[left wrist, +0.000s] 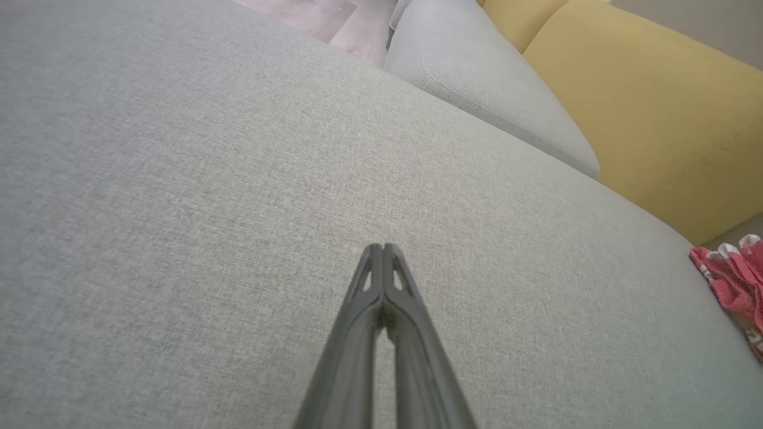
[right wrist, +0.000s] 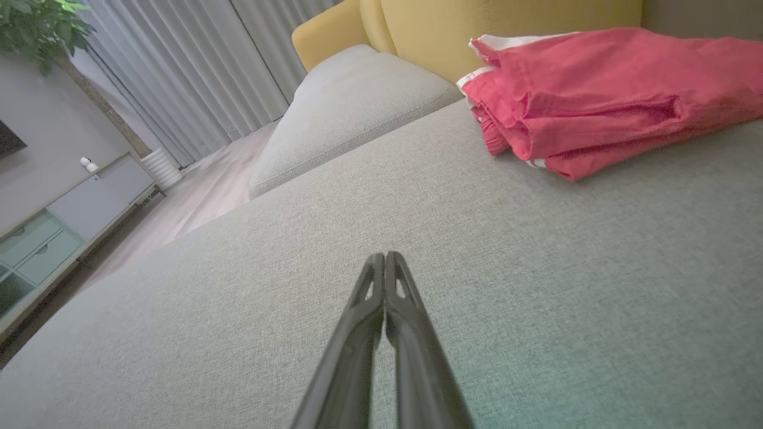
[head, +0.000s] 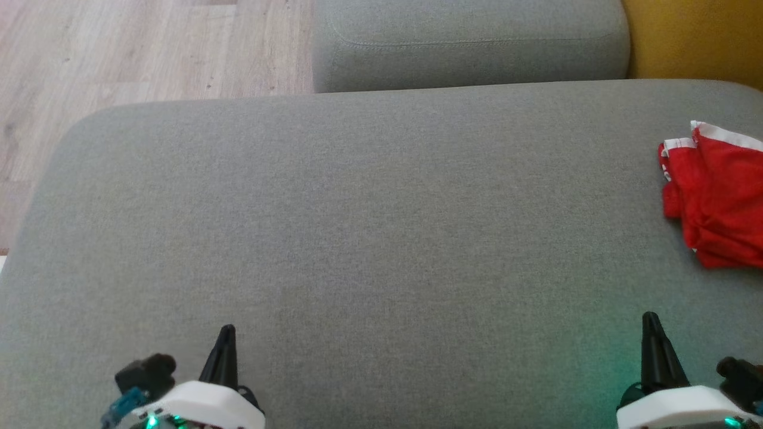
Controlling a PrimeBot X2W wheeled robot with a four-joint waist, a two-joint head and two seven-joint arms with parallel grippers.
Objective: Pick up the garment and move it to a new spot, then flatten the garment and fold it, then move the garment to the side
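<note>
The garment point(head: 718, 193) is red with white trim, lying folded in a bundle at the right edge of the grey sofa cushion point(head: 369, 208). It also appears at the upper right of the right wrist view as the garment point(right wrist: 602, 98), and at the far right of the left wrist view as the garment point(left wrist: 734, 285). My left gripper point(head: 226, 331) is at the lower left, fingers together and empty point(left wrist: 381, 247). My right gripper point(head: 651, 319) is at the lower right, shut and empty point(right wrist: 384, 256), well short of the garment.
A second grey cushion point(head: 471, 44) lies behind the big one. Yellow sofa upholstery point(head: 691, 39) rises at the back right. Wooden floor point(head: 119, 53) lies to the left, with a low cabinet point(right wrist: 65, 220), curtains and a plant beyond.
</note>
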